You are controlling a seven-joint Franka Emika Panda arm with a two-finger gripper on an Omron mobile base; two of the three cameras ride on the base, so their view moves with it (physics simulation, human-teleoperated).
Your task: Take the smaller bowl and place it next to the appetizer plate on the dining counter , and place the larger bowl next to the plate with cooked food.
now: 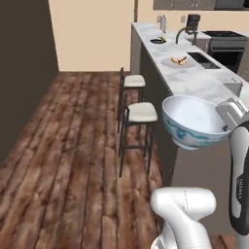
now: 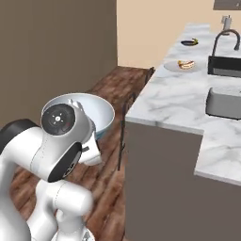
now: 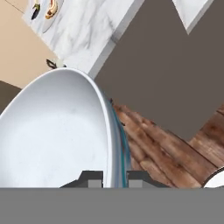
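We are carrying the larger bowl [image 1: 193, 121] in the air, off the near end of the dining bench [image 1: 187, 78], at about 3 o'clock in the left base view. The end effector [image 3: 115, 178] is pinching the bowl's rim: in the hand view one tip is sitting inside the white wall and the other outside, against the blue-green pattern. A rim grip seems the only workable hold on a vessel this wide, and it is keeping the bowl roughly upright, mouth up.

The bowl is hanging over the wood floor [image 1: 73, 160], beside the two stools [image 1: 138, 114] and apart from the benchtop.

The plate with cooked food [image 1: 178, 61] is lying farther along the marble, toward 1 o'clock, just beside the sink [image 1: 204, 60]. The appetizer plate [image 1: 158, 41] is sitting beyond it, toward 12 o'clock, near the bench's far end. We are not making out the smaller bowl.

We are judging this as the transport leg: the bowl needs to travel up the bench and come down just beside the pale plate. Swinging wide past the bench edge could knock the foot.
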